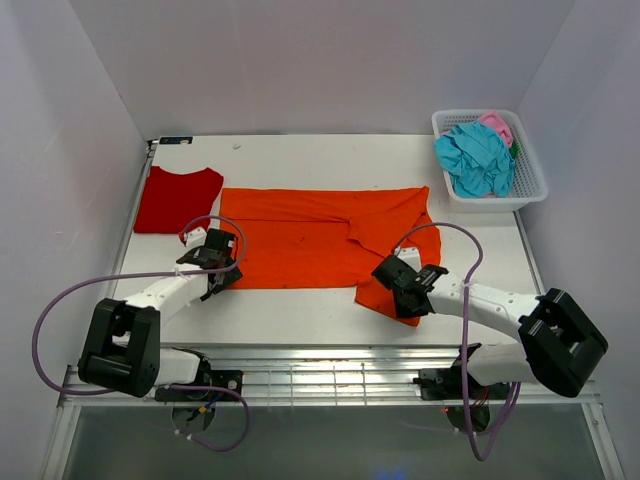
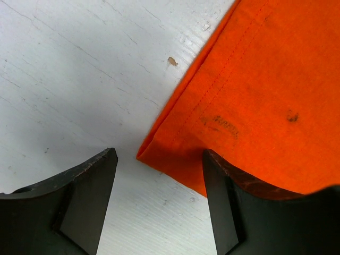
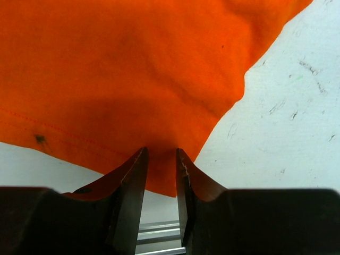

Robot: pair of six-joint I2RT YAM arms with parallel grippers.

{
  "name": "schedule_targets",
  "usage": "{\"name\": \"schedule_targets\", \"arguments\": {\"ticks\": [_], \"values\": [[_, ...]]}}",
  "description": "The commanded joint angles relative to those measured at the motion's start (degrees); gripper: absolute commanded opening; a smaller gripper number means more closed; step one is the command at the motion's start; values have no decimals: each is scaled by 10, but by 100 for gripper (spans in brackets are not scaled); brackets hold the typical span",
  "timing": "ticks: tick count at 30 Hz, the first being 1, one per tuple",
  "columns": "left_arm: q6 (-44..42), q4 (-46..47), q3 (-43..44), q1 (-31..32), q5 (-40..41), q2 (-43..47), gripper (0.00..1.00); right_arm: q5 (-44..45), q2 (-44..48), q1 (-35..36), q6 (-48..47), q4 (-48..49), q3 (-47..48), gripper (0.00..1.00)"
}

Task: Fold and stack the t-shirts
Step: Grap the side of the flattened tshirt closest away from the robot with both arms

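Observation:
The bright orange t-shirt lies spread across the middle of the table, with one part folded over on its right side. A deep red t-shirt lies folded at the far left. My left gripper hangs open over the orange shirt's near left corner. In the left wrist view that gripper straddles the hem corner without touching it. My right gripper is at the shirt's near right flap. In the right wrist view its jaws stand slightly apart over the orange cloth.
A white lattice basket stands at the back right with a teal shirt and a pink one crumpled inside. A metal rail runs along the table's near edge. White walls close in the sides and back.

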State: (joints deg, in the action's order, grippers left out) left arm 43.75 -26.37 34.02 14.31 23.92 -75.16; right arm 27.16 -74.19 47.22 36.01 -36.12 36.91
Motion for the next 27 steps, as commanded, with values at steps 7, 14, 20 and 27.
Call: {"name": "schedule_targets", "arguments": {"ticks": [7,14,20,27], "values": [[-9,19,18,-9,-20,-3,74,-10,8,29,44,-34,-21,36],[-8,15,18,-9,-19,12,73,-5,-2,53,68,-47,-19,37],[-9,15,18,-9,-21,-3,70,-5,-8,57,68,-48,-16,41],[-12,15,19,-9,-27,-6,64,-30,-29,63,69,-18,-34,43]]}}
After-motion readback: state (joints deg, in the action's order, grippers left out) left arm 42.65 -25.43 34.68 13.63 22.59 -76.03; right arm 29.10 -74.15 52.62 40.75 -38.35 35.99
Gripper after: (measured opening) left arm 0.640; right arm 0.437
